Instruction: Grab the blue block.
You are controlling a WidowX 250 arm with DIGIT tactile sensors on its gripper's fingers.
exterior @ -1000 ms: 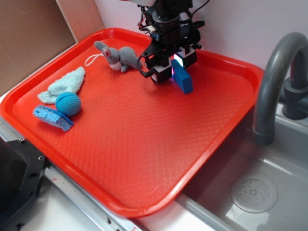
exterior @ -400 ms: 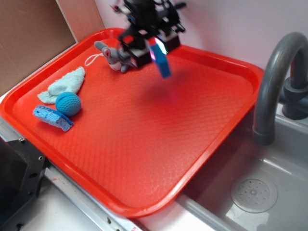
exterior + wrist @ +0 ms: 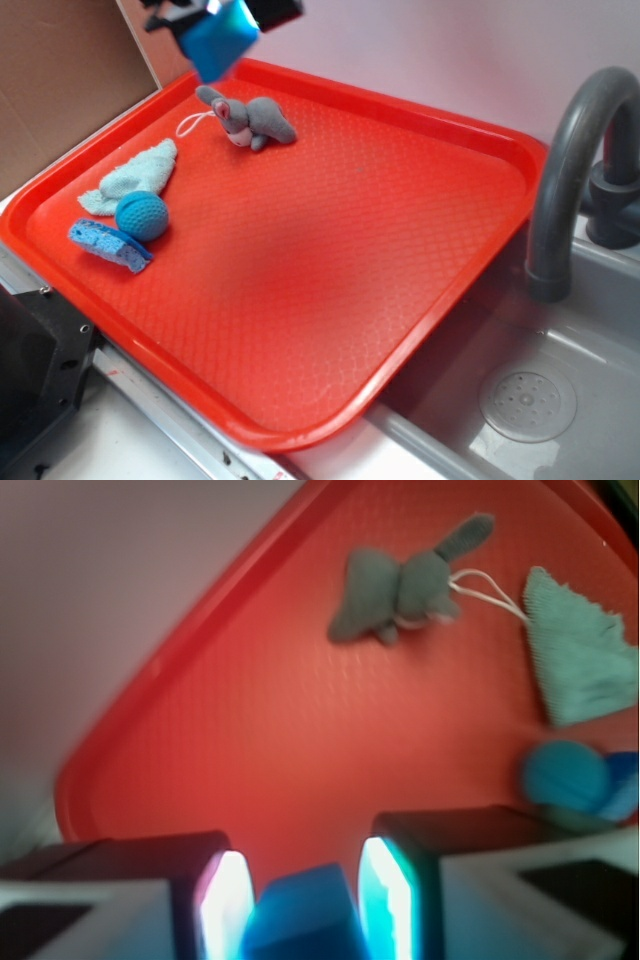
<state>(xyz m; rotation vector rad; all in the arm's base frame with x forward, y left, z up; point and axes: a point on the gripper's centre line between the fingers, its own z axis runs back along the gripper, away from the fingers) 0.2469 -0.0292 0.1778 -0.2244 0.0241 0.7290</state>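
Note:
The blue block [image 3: 218, 40] hangs high above the tray's far left corner, held at the top edge of the exterior view. My gripper [image 3: 222, 12] is shut on it, and only its lowest parts show there. In the wrist view the blue block [image 3: 300, 915] sits between my two glowing pads, with the gripper [image 3: 305, 900] closed against its sides. Far below lies the red tray [image 3: 250, 730].
On the red tray [image 3: 330, 260] lie a grey plush mouse [image 3: 250, 120], a pale teal cloth [image 3: 135, 177], a teal knitted ball [image 3: 142, 214] and a blue sponge [image 3: 108, 245]. A grey faucet [image 3: 565, 170] and sink [image 3: 530, 400] stand to the right.
My gripper has risen and moved left with the blue block, lifting it off the tray's back area to high above the far left corner.

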